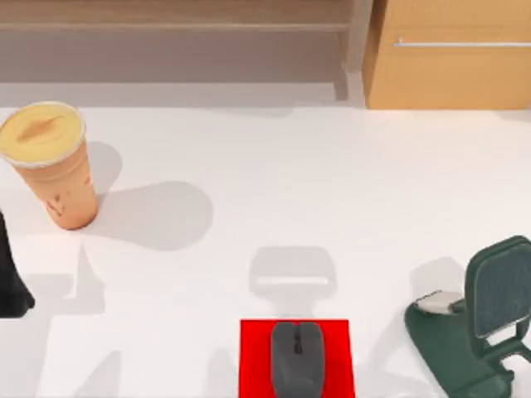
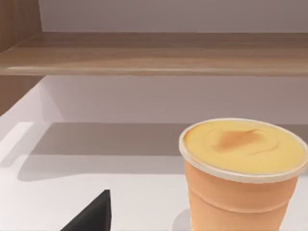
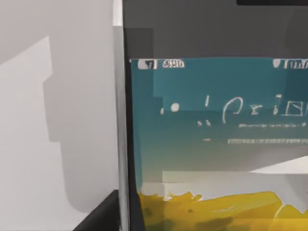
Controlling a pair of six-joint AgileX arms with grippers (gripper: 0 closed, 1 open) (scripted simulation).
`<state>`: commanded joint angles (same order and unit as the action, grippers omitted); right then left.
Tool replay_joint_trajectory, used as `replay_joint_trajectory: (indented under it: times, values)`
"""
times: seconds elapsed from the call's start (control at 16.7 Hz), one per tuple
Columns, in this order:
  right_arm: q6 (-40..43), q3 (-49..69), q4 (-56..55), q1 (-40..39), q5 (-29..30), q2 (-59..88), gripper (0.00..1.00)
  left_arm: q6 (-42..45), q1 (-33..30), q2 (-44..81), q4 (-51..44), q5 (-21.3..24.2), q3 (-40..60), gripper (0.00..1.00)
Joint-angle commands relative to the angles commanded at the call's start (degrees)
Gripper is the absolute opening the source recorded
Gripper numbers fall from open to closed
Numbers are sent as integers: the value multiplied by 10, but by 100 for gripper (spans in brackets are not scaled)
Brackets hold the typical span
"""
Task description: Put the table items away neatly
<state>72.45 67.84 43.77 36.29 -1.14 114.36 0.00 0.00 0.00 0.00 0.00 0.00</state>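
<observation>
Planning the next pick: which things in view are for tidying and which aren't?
Job items:
orange paper cup
dark grey mouse
smartphone, seen close in the right wrist view

Not for tidying:
red mat
green phone stand
wooden cabinet

Wide open worktop (image 1: 274,166) through the middle, nothing standing between the cup (image 1: 51,162) at far left and the stand (image 1: 485,327) at far right. The mat (image 1: 253,356) with the mouse (image 1: 297,358) on it takes up the near edge at centre, with bare lanes on either side. Along the back, the shelf (image 1: 174,25) overhangs the left and middle, and the cabinet (image 1: 452,58) blocks the right corner. A dark arm part (image 1: 10,274) sits at the left edge, just below the cup.
</observation>
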Motion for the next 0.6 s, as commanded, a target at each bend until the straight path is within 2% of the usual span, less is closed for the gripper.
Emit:
replay_joint_trajectory:
  times: [0.3, 0.6]
  values:
    - [0, 0, 0, 0, 0, 0, 0, 0, 0, 0, 0, 0, 0, 100]
    - [-4, 22, 53, 0, 0, -32, 0, 0, 0, 0, 0, 0, 0, 100]
